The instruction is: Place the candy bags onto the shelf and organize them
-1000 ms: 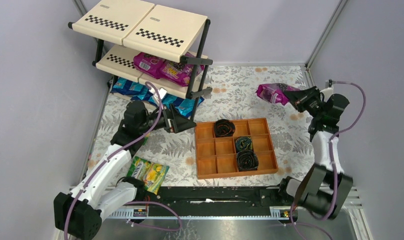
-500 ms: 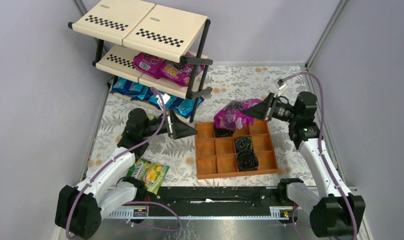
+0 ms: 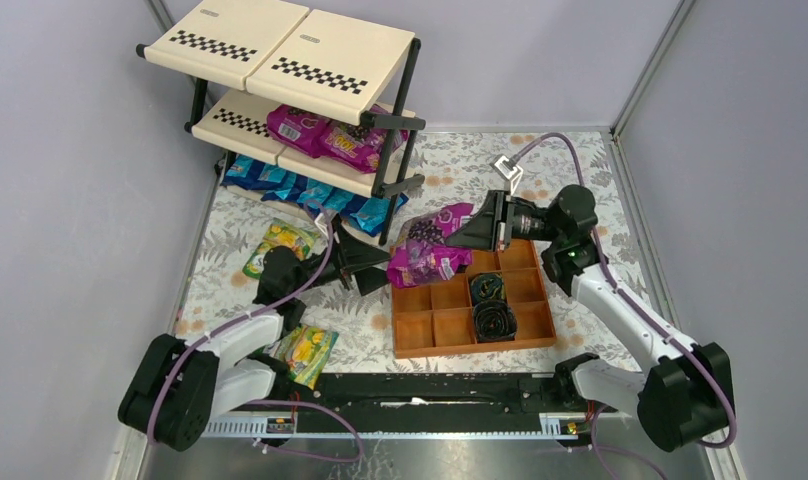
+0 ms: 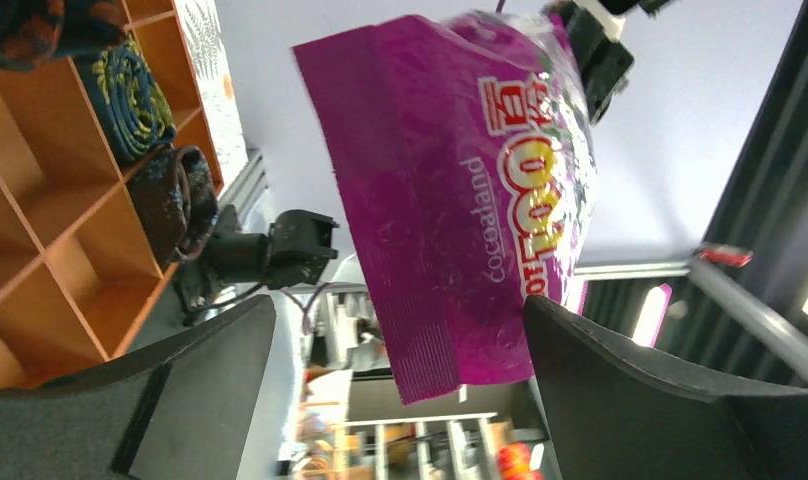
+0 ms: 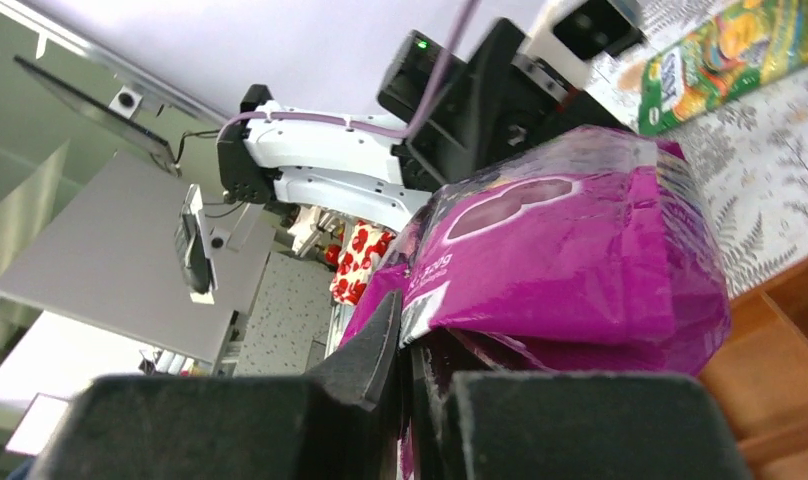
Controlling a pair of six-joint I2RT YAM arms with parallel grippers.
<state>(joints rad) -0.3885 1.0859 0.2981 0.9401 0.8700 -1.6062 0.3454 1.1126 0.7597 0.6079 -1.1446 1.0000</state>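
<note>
My right gripper [image 3: 472, 234] is shut on the edge of a magenta-purple candy bag [image 3: 428, 246] and holds it in the air over the tray's left end. In the right wrist view [image 5: 410, 352] the fingers pinch the bag [image 5: 580, 260]. My left gripper [image 3: 372, 266] is open and points at that bag. In the left wrist view [image 4: 398, 302] the bag's lower edge [image 4: 460, 220] hangs between the spread fingers. The shelf [image 3: 280, 48] stands at the back left, with two magenta bags [image 3: 325, 135] on its middle tier and blue bags [image 3: 300, 190] at the bottom. Green-yellow bags lie on the table [image 3: 278, 245] [image 3: 308, 350].
An orange-brown compartment tray [image 3: 430, 300] with three dark coiled rolls [image 3: 493, 320] sits right of centre. The shelf's black front post [image 3: 395, 150] stands just behind the left gripper. Grey walls close in both sides.
My right arm has swung left and carried the magenta bag from the far right to my left gripper. My left arm has dropped lower and reached right, uncovering a green-yellow bag.
</note>
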